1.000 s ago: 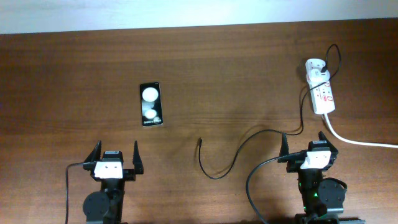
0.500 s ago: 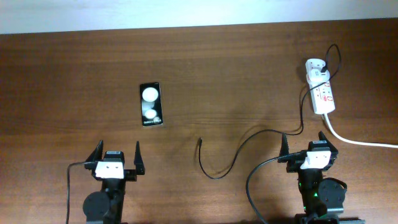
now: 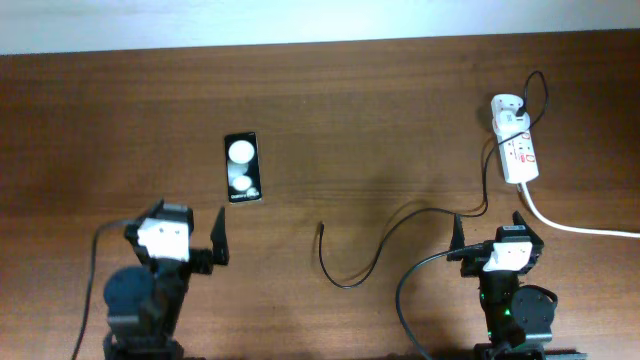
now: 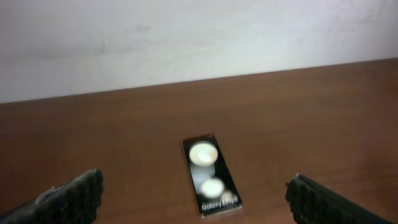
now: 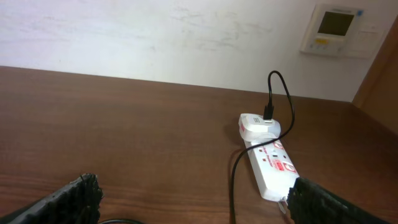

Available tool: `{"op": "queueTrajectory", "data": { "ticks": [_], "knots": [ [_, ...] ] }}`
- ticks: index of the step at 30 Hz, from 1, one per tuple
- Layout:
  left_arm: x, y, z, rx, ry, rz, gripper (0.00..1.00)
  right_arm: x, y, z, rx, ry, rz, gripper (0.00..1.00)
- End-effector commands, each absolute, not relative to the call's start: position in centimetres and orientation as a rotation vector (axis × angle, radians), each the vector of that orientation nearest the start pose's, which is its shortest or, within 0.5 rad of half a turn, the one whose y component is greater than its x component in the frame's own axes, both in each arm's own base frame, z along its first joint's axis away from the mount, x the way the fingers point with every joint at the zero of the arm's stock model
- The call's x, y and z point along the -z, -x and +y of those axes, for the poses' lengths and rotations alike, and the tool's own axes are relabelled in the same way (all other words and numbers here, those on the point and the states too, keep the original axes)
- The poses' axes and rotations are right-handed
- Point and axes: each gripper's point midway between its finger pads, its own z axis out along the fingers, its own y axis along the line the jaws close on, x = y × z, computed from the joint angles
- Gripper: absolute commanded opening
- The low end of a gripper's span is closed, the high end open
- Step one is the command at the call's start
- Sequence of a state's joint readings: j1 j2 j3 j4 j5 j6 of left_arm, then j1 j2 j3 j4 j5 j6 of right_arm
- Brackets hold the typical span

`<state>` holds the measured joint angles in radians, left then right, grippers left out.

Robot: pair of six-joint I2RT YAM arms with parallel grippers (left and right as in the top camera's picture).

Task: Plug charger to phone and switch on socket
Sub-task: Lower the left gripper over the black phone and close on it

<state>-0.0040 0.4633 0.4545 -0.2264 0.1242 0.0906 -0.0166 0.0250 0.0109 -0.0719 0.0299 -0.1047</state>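
Glossy black rectangular phone point(image 4: 210, 183) (two reflections) before us.
Left gripper point(image 4: 194, 180), right gripper point(image 5: 193, 182) gape empty; left wrist alone resolves its lettering point(image 4: 219, 202).

The socket point(image 3: 520, 155) had switches too small to read overhead. In the right wrist view, the charger point(image 5: 231, 193) ran off the bottom edge. The phone point(image 4: 210, 177) looked blurred in the left wrist view.

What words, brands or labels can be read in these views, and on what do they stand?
"Galaxy", followed by blurred characters: white lettering at one end of the phone, left wrist view.
Red markings on the socket: too small to read.
Display and buttons of the wall panel: too small to read.
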Motion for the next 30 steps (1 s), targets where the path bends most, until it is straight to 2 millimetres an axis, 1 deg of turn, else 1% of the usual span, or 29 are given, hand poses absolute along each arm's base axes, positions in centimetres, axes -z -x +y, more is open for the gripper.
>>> {"op": "queueTrajectory", "data": {
  "ticks": [1, 4, 6, 7, 9, 10, 11, 12, 13, 14, 15, 16, 17, 20, 21, 22, 23, 24, 26, 28, 30],
  "knots": [
    [-25.7, -28.7, -2.3, 0.053, -0.193, 1.873, 0.99, -15.2, -24.7, -1.0, 0.123, 0.046, 1.667, 0.99],
    [-26.3, -31.1, -2.3, 0.056, -0.213, 2.007, 0.99, -15.2, -24.7, -1.0, 0.123, 0.046, 1.666, 0.99],
    [-26.5, -33.0, -2.3, 0.067, -0.216, 2.116, 0.99, -15.2, -24.7, -1.0, 0.123, 0.046, 1.666, 0.99],
    [-26.6, -34.1, -2.3, 0.074, -0.216, 2.173, 0.99, -15.2, -24.7, -1.0, 0.123, 0.046, 1.666, 0.99],
    [-26.0, -36.4, -2.3, 0.09, -0.217, 2.289, 0.99, -15.2, -24.7, -1.0, 0.123, 0.046, 1.666, 0.99],
    [-25.4, -37.4, -2.6, 0.101, -0.226, 2.349, 0.99, -15.2, -24.7, -1.0, 0.123, 0.046, 1.666, 0.99],
    [-24.8, -38.6, -3.4, 0.118, -0.25, 2.408, 0.99, -15.2, -24.7, -1.0, 0.123, 0.046, 1.666, 0.99],
    [-23.9, -39.9, -4.6, 0.136, -0.285, 2.454, 0.99, -15.2, -24.7, -1.0, 0.123, 0.046, 1.666, 0.99],
    [-23.2, -40.7, -5.6, 0.148, -0.315, 2.479, 0.99, -15.2, -24.7, -1.0, 0.123, 0.046, 1.666, 0.99],
    [-22.3, -41.3, -6.8, 0.163, -0.345, 2.5, 0.99, -15.2, -24.7, -1.0, 0.123, 0.046, 1.666, 0.99],
    [-21.5, -41.4, -7.9, 0.176, -0.381, 2.516, 0.99, -15.2, -24.7, -1.0, 0.123, 0.046, 1.666, 0.99],
    [-21.1, -41.3, -8.9, 0.184, -0.41, 2.521, 0.99, -15.2, -24.7, -1.0, 0.123, 0.046, 1.666, 0.99],
    [-21.2, -41.5, -10.1, 0.195, -0.444, 2.502, 0.99, -15.2, -24.7, -1.0, 0.123, 0.046, 1.666, 0.99],
    [-21.2, -41.4, -10.6, 0.208, -0.46, 2.499, 0.99, -15.2, -24.7, -1.0, 0.122, 0.045, 1.666, 0.99],
    [-21.2, -41.4, -10.7, 0.209, -0.46, 2.495, 0.57, -15.2, -24.7, -1.0, 0.123, 0.046, 1.666, 0.99],
    [-21.3, -41.5, -10.7, 0.208, -0.459, 2.492, 0.21, -15.2, -24.7, -1.0, 0.123, 0.046, 1.666, 0.99],
    [-21.2, -41.5, -10.7, 0.21, -0.457, 2.495, 0.41, -15.2, -24.7, -1.0, 0.123, 0.046, 1.666, 0.99],
    [-21.2, -41.5, -10.7, 0.217, -0.435, 2.5, 0.99, -15.2, -24.7, -1.0, 0.123, 0.046, 1.666, 0.99],
    [-21.2, -41.4, -10.7, 0.223, -0.415, 2.506, 0.99, -15.2, -24.7, -1.0, 0.123, 0.046, 1.666, 0.99],
    [-21.1, -41.8, -9.9, 0.238, -0.174, 2.542, 0.99, -15.2, -24.7, -1.0, 0.123, 0.046, 1.666, 0.99],
    [-20.3, -42.1, -10.0, 0.238, -0.163, 2.567, 0.99, -15.2, -24.7, -1.0, 0.123, 0.046, 1.666, 0.99]
  ]
}}
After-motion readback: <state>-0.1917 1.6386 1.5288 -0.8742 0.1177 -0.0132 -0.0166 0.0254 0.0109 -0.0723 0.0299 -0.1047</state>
